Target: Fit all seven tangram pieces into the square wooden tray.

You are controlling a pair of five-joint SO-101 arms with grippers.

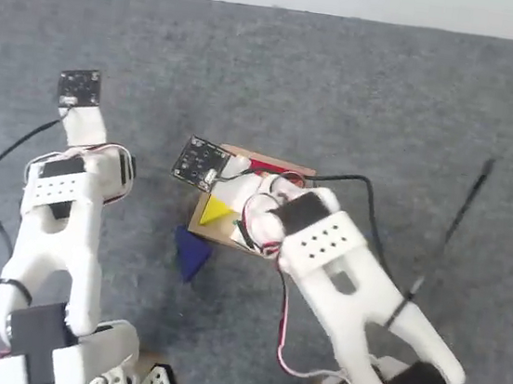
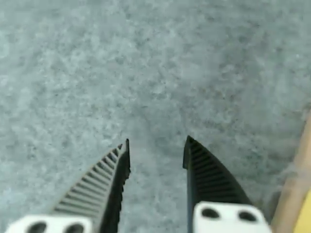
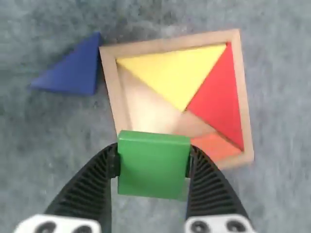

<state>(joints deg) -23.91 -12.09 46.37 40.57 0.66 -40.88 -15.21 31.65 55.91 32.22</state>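
Note:
The square wooden tray [image 3: 108,75] lies mid-table, holding a yellow triangle [image 3: 175,73], a red triangle [image 3: 218,99] and an orange piece [image 3: 218,145]. My right gripper [image 3: 153,167] hovers over the tray's edge, shut on a green square piece [image 3: 153,165]. A blue triangle [image 3: 73,70] lies on the carpet just outside the tray, also visible as the blue triangle [image 1: 191,251] in the high view beside the tray [image 1: 218,234]. My left gripper [image 2: 155,160] stands open above bare grey carpet, well to the left of the tray, with nothing between its fingers.
Grey carpet covers the table. Part of the tray floor [image 3: 146,109] is bare wood. A black cable [image 1: 465,208] runs along the right side. A wooden edge [image 2: 294,189] shows beside my left gripper.

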